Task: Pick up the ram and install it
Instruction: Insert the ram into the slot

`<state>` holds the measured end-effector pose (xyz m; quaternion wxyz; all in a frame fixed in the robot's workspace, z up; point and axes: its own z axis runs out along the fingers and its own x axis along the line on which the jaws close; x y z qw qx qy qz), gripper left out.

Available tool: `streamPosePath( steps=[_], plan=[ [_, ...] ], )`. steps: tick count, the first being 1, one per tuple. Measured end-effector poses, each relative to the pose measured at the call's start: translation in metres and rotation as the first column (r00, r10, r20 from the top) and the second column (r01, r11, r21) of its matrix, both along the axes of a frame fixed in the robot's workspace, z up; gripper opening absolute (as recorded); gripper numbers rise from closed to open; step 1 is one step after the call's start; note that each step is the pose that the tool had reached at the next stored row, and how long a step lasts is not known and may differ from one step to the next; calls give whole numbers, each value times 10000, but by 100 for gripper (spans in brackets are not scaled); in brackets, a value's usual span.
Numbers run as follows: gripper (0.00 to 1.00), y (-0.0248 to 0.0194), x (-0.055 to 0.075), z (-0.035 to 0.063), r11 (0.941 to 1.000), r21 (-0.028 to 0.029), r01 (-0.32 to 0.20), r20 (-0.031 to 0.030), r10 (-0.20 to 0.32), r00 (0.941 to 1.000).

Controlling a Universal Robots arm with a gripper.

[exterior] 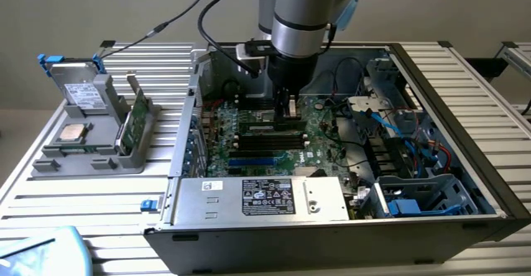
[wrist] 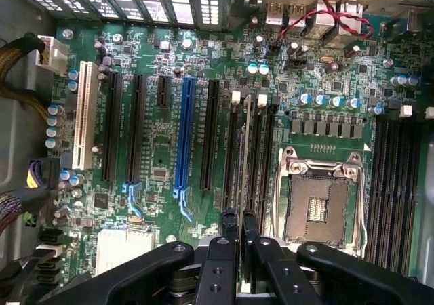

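Observation:
My gripper [exterior: 287, 109] reaches down inside the open computer case [exterior: 464, 96], over the green motherboard [wrist: 163, 135]. In the wrist view its two black fingers [wrist: 228, 232] stand close together, shut on the ram [wrist: 245, 163], a thin stick seen edge-on. The ram hangs lengthwise over the row of black memory slots [wrist: 230, 156], in line with a slot between two white end clips [wrist: 262, 100]. Whether it touches the slot I cannot tell. The gripper [wrist: 239, 218] holds the stick near its middle.
Beside the memory slots lies the open silver processor socket [wrist: 319, 196]. A grey holder [exterior: 91, 145] at the exterior view's left carries another green board stick [exterior: 139, 115], a square silver chip [exterior: 73, 132] and a grey drive with blue clips [exterior: 79, 83]. The power supply [exterior: 265, 196] lines the case's near side.

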<state>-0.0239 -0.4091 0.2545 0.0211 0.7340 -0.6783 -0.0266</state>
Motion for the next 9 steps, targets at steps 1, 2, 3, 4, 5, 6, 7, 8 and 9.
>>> streamPosePath(
  steps=[1, 2, 3, 4, 5, 6, 7, 8, 9],
  plan=[
    [14, 6, -2, -18, 10000, -7, -28, 0, 28, 10000],
    [14, 11, -4, -35, 10000, -15, -55, 0, 55, 10000],
    [14, 15, -5, -50, 10000, -25, -83, 0, 83, 10000],
    [14, 18, -7, -63, 9999, -47, -105, 0, 105, 9999],
    [14, 18, -7, -74, 9999, -75, -119, -1, 119, 9999],
    [14, 17, -7, -87, 9999, -101, -132, -1, 132, 9999],
    [14, 18, -7, -100, 9998, -124, -140, -1, 140, 9999],
    [14, 18, -7, -114, 9998, -150, -146, -1, 146, 9999],
    [14, 18, -7, -126, 9997, -175, -150, -2, 150, 9999]
  ],
)
